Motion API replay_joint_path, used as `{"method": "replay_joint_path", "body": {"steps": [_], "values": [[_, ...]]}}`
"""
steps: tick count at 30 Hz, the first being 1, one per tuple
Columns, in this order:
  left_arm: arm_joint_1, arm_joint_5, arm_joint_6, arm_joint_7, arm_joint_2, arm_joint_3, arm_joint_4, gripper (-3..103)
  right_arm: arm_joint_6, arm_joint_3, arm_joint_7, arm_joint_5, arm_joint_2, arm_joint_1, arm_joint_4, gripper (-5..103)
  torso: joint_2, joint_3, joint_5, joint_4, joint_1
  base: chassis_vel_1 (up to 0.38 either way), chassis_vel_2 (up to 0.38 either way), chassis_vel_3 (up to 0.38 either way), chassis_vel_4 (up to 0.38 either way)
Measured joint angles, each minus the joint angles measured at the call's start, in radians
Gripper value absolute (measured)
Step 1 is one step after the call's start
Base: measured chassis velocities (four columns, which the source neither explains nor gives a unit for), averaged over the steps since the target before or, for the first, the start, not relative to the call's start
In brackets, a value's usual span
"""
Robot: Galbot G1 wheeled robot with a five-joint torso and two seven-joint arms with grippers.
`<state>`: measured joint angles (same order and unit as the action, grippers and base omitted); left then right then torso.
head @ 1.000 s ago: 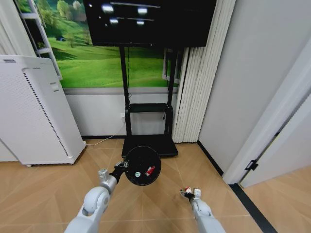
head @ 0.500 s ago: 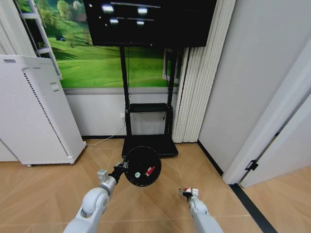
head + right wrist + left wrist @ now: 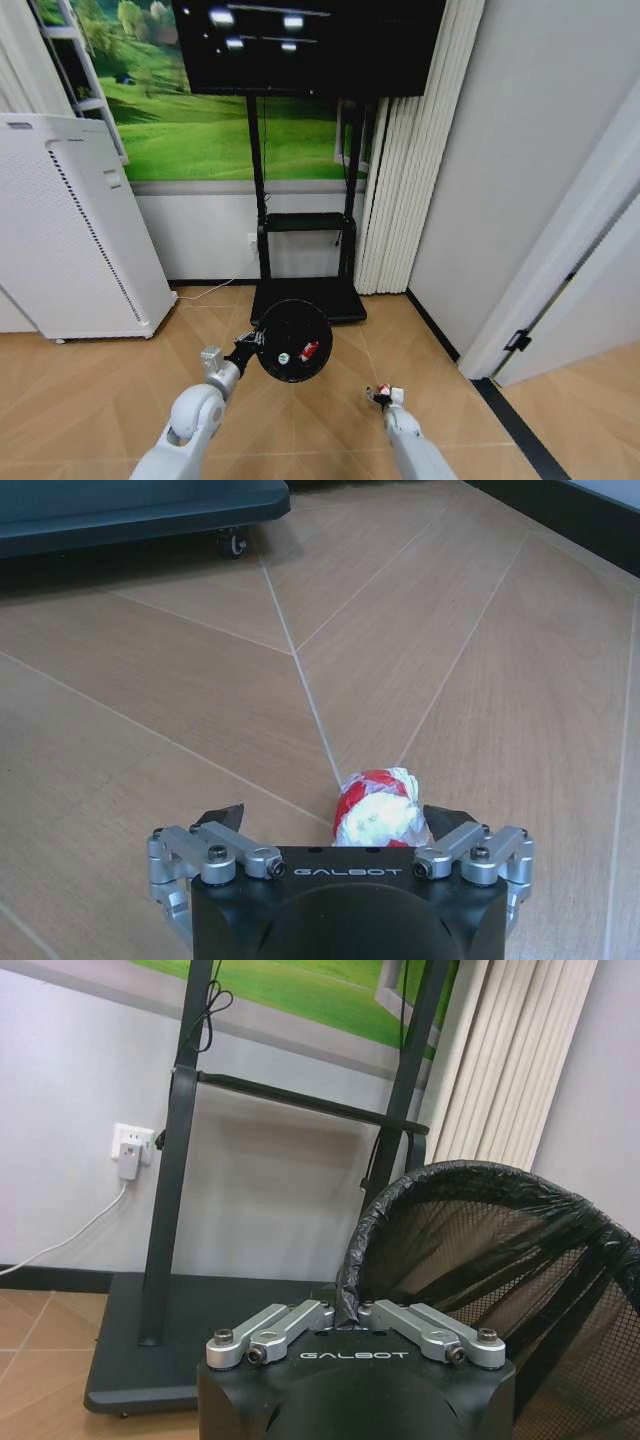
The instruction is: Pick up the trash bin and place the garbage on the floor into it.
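The left tool [image 3: 355, 1312] stays clamped on the rim of the trash bin [image 3: 292, 341], held above the wooden floor [image 3: 150, 680] before the TV stand [image 3: 305, 290]; a small bottle [image 3: 284, 358] and a red scrap [image 3: 309, 351] appear to lie inside. The right tool [image 3: 335, 820], low over the floor, stands spread around a crumpled red-and-white scrap [image 3: 378, 808], seemingly not yet gripping it.
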<state>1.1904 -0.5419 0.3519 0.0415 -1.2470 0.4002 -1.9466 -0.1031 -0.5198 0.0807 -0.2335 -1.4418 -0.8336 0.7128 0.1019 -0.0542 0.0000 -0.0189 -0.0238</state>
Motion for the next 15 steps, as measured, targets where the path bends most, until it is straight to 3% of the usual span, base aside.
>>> {"method": "replay_joint_path", "body": {"steps": [2,9,15], "values": [[-0.001,-0.001,0.000,0.000,0.000,-0.001,0.000,3,0.002,0.000,0.000,0.001,0.000,0.003,-0.004,100,0.000,0.000,0.0000,0.0000,0.000,0.000,0.000,0.000,0.000],[-0.005,-0.003,0.002,-0.002,0.001,-0.001,0.000,3,0.012,0.002,-0.002,0.013,0.001,0.010,-0.016,68,0.000,0.000,0.0000,-0.0001,0.000,0.000,0.000,0.000,0.000],[-0.009,-0.004,0.002,-0.003,0.003,-0.001,0.000,3,0.017,0.003,-0.005,0.022,0.002,0.011,-0.016,52,0.000,0.000,0.0000,-0.0001,0.000,0.000,0.000,0.000,0.000]]}}
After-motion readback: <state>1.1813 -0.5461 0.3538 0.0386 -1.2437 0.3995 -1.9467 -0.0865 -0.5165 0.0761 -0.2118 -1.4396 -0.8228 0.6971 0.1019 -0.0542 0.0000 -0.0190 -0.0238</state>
